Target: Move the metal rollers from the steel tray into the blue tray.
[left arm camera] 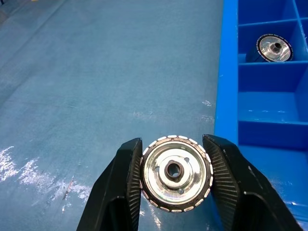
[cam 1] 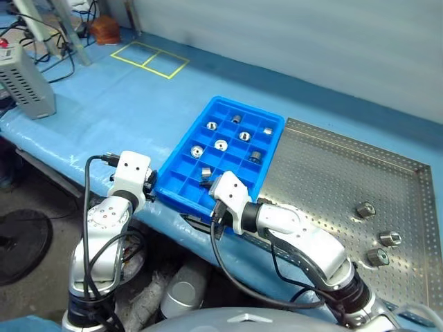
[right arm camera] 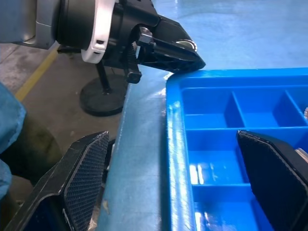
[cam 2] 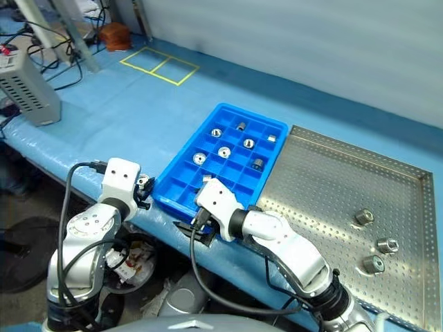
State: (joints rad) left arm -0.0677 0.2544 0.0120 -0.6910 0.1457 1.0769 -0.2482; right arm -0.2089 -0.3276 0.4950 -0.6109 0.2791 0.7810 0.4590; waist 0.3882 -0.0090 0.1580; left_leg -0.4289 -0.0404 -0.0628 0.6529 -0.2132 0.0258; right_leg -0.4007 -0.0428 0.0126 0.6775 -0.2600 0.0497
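My left gripper [left arm camera: 172, 142] is shut on a metal roller [left arm camera: 175, 172], flange and dark centre hole facing the camera. It hovers over the blue mat just left of the blue tray's [cam 1: 181, 196] near corner. My right gripper [right arm camera: 172, 137] is open and straddles that tray's near rim; from there I see the left gripper [right arm camera: 168, 45] with its roller. Several rollers lie in the tray's far compartments, such as a roller [cam 1: 220, 144]. Right of it, the steel tray [cam 1: 325, 166] holds three rollers [cam 1: 365, 209] [cam 1: 390, 238] [cam 1: 378, 257] near its right side.
The blue-covered table's front edge [cam 1: 104, 183] runs just under both grippers, with floor and a black round stand base [cam 1: 21, 242] below. A grey vented box [cam 1: 24, 79] with cables sits at the far left. Yellow tape squares [cam 1: 149, 59] mark the mat at the back.
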